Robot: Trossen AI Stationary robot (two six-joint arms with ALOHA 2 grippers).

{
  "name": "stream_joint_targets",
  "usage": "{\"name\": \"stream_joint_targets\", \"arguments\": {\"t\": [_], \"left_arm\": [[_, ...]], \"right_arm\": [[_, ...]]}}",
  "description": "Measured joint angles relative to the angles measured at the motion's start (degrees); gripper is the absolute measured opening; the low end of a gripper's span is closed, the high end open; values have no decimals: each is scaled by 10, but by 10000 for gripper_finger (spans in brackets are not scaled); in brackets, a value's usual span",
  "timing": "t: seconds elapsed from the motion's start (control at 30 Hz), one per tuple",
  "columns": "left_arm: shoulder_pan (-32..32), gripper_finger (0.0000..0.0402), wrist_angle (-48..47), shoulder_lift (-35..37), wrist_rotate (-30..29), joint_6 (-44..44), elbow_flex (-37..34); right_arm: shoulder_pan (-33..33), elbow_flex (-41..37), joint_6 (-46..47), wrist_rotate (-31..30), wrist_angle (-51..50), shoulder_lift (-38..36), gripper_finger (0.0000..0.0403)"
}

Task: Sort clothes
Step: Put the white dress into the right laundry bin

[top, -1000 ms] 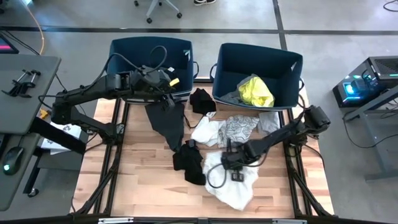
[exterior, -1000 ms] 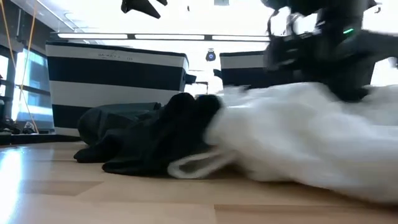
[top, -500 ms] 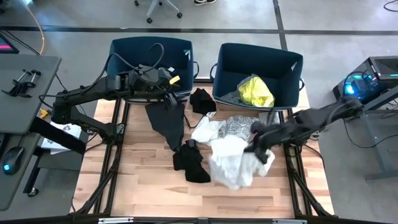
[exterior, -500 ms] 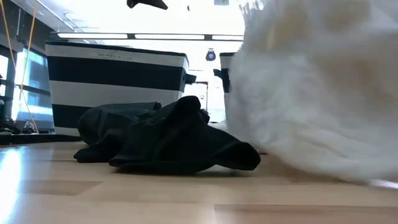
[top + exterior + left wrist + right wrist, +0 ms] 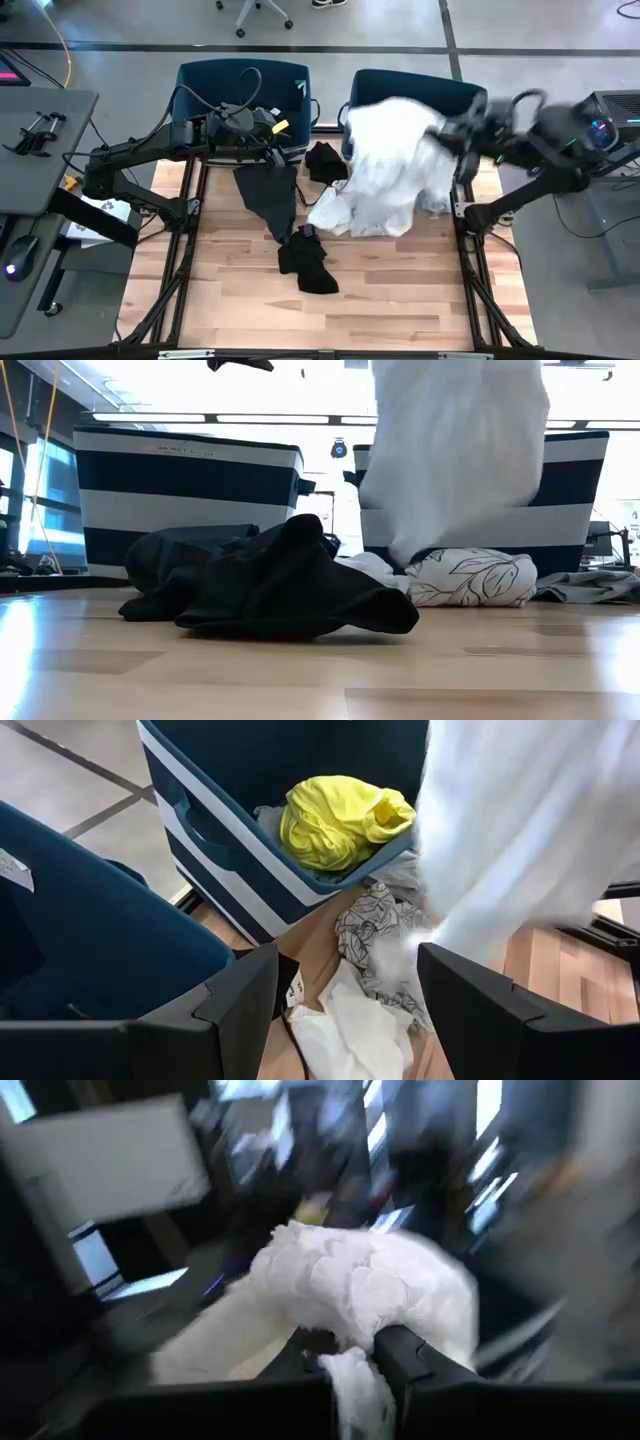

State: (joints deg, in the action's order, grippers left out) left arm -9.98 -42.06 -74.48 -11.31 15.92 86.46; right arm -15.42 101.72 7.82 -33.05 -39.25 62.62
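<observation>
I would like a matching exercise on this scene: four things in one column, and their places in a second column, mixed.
Things:
1. white garment
2. neon yellow garment
3. black garment
4. leaf-patterned garment

Places:
A. inside the right bin
B. on the table, nearest the low camera
C. hanging from the right end effector
D. on the table, in front of the right bin

Pairs: 1-C, 2-A, 3-B, 4-D

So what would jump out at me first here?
A big white fabric garment hangs in the air, pinched in the right end effector and draped in front of the right navy blue fabric bin. Inside that bin sits a neon yellow garment, and a crumpled black garment lies on the wooden table.
</observation>
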Motion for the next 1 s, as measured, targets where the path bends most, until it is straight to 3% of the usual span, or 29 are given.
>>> {"name": "stream_joint_targets", "arguments": {"t": [0.1, 0.23, 0.4, 0.47, 0.6, 0.77, 0.87, 1.0], "left_arm": [[0, 227, 0, 0, -1, 0, 0], [0, 227, 0, 0, -4, 0, 0], [0, 227, 0, 0, -5, 0, 0], [0, 227, 0, 0, -5, 0, 0], [0, 227, 0, 0, -5, 0, 0], [0, 227, 0, 0, -5, 0, 0], [0, 227, 0, 0, -4, 0, 0], [0, 227, 0, 0, -4, 0, 0]], "right_arm": [[32, 81, -144, -57, 83, 27, 8], [91, 173, -297, -68, 212, 63, 9], [161, 248, -360, -69, 190, 89, 9], [187, 255, -330, -70, 139, 90, 9], [237, 240, -182, -63, -39, 88, 9], [304, 153, 22, 20, -257, 91, 9], [342, 66, 65, 50, -309, 92, 9], [408, -64, 62, 54, -294, 90, 9]]}}
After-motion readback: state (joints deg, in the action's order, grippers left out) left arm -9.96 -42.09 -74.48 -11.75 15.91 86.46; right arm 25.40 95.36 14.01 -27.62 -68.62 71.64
